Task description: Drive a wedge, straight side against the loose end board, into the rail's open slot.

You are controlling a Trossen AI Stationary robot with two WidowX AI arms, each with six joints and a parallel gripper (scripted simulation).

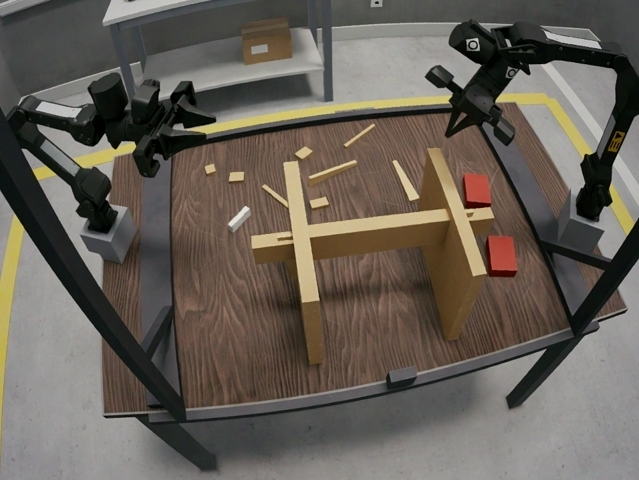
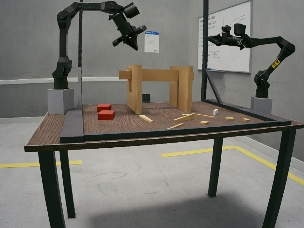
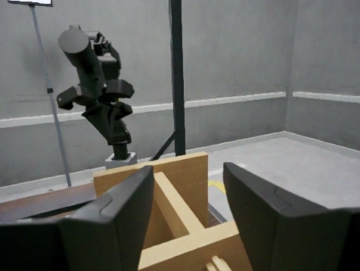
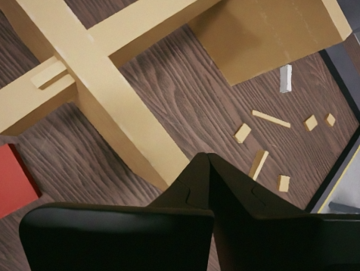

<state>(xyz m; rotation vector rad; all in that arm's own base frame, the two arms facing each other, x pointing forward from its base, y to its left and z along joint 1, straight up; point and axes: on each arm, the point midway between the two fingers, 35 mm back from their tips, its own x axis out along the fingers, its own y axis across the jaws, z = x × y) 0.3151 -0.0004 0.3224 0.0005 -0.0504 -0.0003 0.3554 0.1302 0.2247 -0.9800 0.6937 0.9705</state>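
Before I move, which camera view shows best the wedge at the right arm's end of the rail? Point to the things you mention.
The right wrist view: the wedge [image 1: 470, 213] [image 2: 130, 86] [image 4: 49, 75] shows its top large, beside the end board [image 1: 453, 206] [image 2: 138, 90] [image 3: 189, 174] [image 4: 113, 95]. The top view shows it much smaller; the exterior view, only its lower part, below the rail [image 1: 377, 229] [image 2: 159, 74] [image 3: 178, 204] [image 4: 144, 28]. The left wrist view lacks it.

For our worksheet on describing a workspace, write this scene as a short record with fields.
end boards: two, both upright
rail: wooden, passing through both boards
wedge tops: one showing outside each board
red blocks: two, on the table
white block: one
left jaws: apart, nothing between
right jaws: shut, nothing between
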